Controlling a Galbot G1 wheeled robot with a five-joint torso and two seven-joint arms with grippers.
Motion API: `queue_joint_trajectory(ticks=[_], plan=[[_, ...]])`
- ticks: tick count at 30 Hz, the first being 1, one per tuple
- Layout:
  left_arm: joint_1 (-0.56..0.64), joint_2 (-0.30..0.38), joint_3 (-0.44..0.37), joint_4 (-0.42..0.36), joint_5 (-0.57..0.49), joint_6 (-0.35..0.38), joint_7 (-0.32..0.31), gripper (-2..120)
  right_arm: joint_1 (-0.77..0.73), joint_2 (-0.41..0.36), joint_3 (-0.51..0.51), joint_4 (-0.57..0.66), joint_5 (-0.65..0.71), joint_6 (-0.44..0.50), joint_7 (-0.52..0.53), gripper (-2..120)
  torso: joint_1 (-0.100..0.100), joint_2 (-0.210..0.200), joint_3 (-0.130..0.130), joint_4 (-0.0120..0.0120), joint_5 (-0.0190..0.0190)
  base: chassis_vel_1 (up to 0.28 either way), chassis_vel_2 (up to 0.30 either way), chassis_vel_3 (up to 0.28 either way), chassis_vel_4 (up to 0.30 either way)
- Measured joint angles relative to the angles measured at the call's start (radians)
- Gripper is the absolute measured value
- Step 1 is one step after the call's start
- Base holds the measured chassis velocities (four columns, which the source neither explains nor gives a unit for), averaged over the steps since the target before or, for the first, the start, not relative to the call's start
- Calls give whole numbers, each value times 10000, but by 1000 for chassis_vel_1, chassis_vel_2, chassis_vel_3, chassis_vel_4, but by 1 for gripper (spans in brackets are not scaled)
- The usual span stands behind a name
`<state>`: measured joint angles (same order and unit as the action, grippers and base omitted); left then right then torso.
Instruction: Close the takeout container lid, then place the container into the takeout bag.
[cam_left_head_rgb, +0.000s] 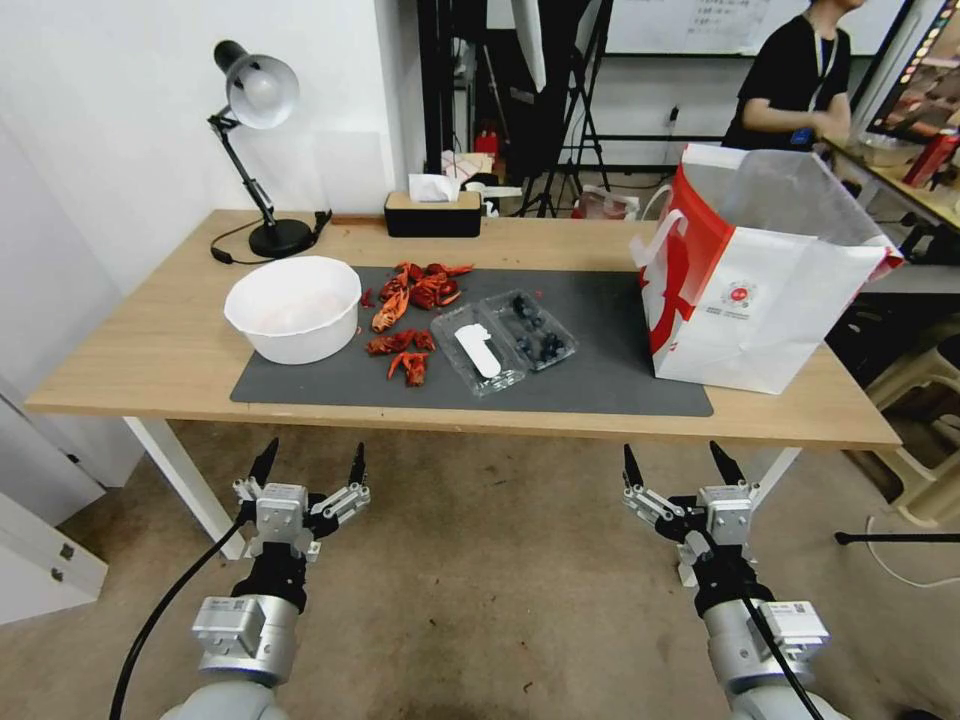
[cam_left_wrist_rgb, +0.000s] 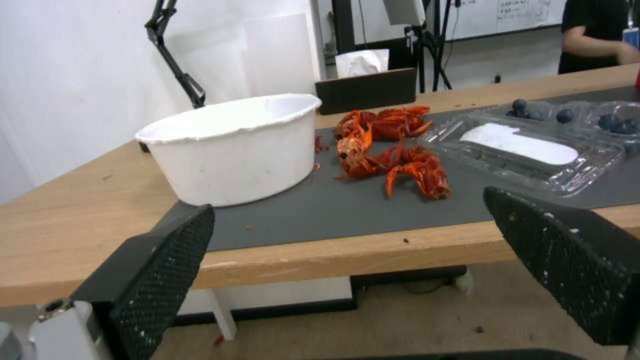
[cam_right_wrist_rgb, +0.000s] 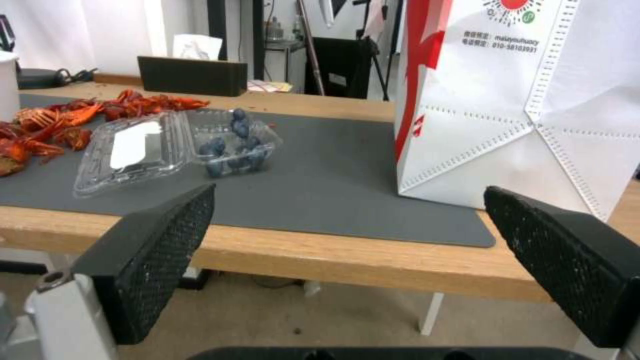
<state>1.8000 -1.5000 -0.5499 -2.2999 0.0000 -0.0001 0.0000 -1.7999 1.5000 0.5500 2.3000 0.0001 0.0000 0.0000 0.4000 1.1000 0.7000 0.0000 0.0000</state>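
Note:
The takeout container (cam_left_head_rgb: 540, 332) (cam_right_wrist_rgb: 235, 147) lies open on the dark mat, its tray holding dark blueberries. Its clear lid (cam_left_head_rgb: 476, 352) (cam_left_wrist_rgb: 527, 150) (cam_right_wrist_rgb: 133, 145) is folded flat beside the tray, white label up. The takeout bag (cam_left_head_rgb: 755, 275) (cam_right_wrist_rgb: 527, 100) stands open at the mat's right end. My left gripper (cam_left_head_rgb: 309, 464) (cam_left_wrist_rgb: 353, 272) is held open in front of the table's front edge, left of the container. Further right, my right gripper (cam_left_head_rgb: 678, 463) (cam_right_wrist_rgb: 350, 265) is open too, also in front of the table's edge, between container and bag. Neither touches anything.
A round white bowl (cam_left_head_rgb: 293, 307) (cam_left_wrist_rgb: 233, 147) sits at the mat's left end, with red crayfish pieces (cam_left_head_rgb: 410, 310) (cam_left_wrist_rgb: 390, 150) between it and the container. A desk lamp (cam_left_head_rgb: 255, 150) and a black tissue box (cam_left_head_rgb: 433, 212) stand at the table's back.

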Motion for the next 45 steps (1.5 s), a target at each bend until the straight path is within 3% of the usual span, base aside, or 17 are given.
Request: queue_joint_trajectory(ticks=[26, 29, 31, 32, 35, 37, 45], plan=[[0, 67, 2, -42, -165, 82, -35, 100, 11, -49, 3, 7, 31, -47, -24, 100, 1, 0, 0, 1, -2, 0, 0, 0, 0], [-23, 471, 22, -398, -1109, 675, -293, 100, 185, -676, 223, 204, 532, -816, -482, 100, 0, 0, 0, 0, 0, 0, 0, 0, 0], [-23, 497, 23, -421, -1173, 717, -312, 100, 193, -704, 232, 213, 554, -848, -502, 100, 0, 0, 0, -1, 0, 0, 0, 0, 0], [-38, 777, 44, -664, -1833, 1133, -489, 100, 360, -1310, 448, 406, 1045, -1583, -953, 100, 0, 0, 0, 1, 2, 0, 0, 0, 0], [-53, 998, 58, -862, -2364, 1464, -630, 100, 485, -1752, 604, 543, 1404, -2127, -1280, 100, 1, 0, 0, 0, 1, 0, 0, 0, 0], [-76, 1390, 83, -1204, -3288, 2048, -882, 100, 726, -2606, 898, 823, 2092, -3177, -1913, 100, 0, 0, 0, 1, 0, 0, 0, 0, 0], [-108, 2226, 116, -1866, -5160, 3203, -1136, 100, 815, -2995, 1043, 887, 2475, -3671, -2238, 100, 0, 0, 0, -1, 0, 0, 0, 0, 0]])
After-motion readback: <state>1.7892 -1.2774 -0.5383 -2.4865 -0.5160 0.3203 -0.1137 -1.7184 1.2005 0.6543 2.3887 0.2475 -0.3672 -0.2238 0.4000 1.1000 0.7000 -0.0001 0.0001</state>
